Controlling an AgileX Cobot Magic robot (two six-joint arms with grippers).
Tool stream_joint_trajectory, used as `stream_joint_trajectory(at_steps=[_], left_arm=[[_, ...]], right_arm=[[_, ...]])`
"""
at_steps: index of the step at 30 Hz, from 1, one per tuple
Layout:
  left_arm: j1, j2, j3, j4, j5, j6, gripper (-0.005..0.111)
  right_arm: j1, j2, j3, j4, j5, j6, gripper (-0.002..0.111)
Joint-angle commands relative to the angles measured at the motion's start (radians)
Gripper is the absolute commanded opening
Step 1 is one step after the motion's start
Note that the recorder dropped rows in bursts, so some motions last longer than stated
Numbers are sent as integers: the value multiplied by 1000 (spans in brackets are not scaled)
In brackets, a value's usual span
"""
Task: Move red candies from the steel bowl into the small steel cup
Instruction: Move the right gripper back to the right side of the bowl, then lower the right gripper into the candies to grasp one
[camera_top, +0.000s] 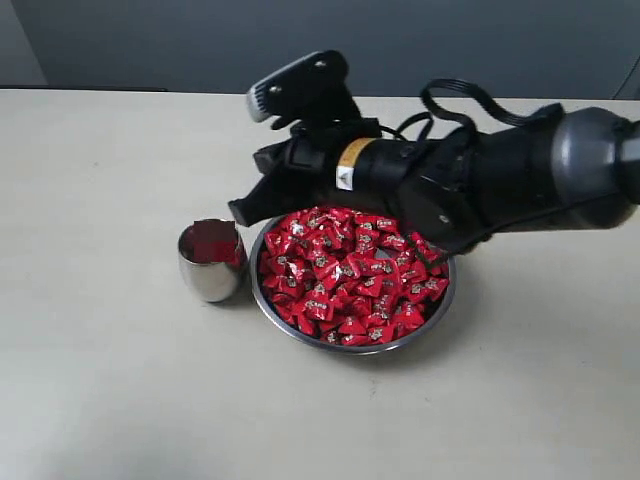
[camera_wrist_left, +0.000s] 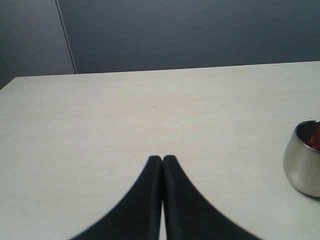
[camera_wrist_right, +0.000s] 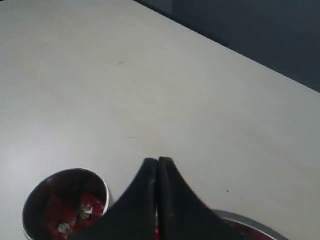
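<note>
Candies: red candies (camera_top: 345, 280) heaped in steel bowl (camera_top: 356, 350); a few inside small steel cup (camera_top: 211, 262), just beside bowl's left rim.
Writing: silvery wrapper marks and yellow-white label (camera_top: 347, 165) on right arm, too small to read.
Right gripper (camera_wrist_right: 157, 162): fingers pressed together, empty, above bowl's cup-side edge.
Left gripper (camera_wrist_left: 162, 159): pressed together, empty, over table (camera_wrist_left: 100, 125).

Bare lab-like test bench: plain beige tabletop (camera_top: 100, 380), blank grey-blue wall (camera_top: 150, 40) behind, black robot arm (camera_top: 500, 180)

The surface (camera_top: 120, 400) is lit evenly and softly; a faint shadow is cast beside the steel bowl (camera_top: 352, 349). The wrist views are rendered slightly soft, the backdrop (camera_top: 400, 40) dim.
</note>
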Motion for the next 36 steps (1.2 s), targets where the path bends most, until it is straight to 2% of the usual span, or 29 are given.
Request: stream_joint_trajectory(at_steps=[1,12,20,29,36], left_arm=[[1,-4,4,-3,-2,-2,0],[1,-4,4,-3,-2,-2,0],[1,-4,4,-3,-2,-2,0],[1,-4,4,-3,-2,-2,0],[1,-4,4,-3,-2,-2,0]], right_arm=[[-77,-103,141,16,-46,-2,-1],[-242,-315,359,1,9,-8,-1],[-327,-325,367,-71,81,-17,-1],[-325,-204,367,-87,90,-46,-1],[-248,-97,367,-97,21,-44,-1]])
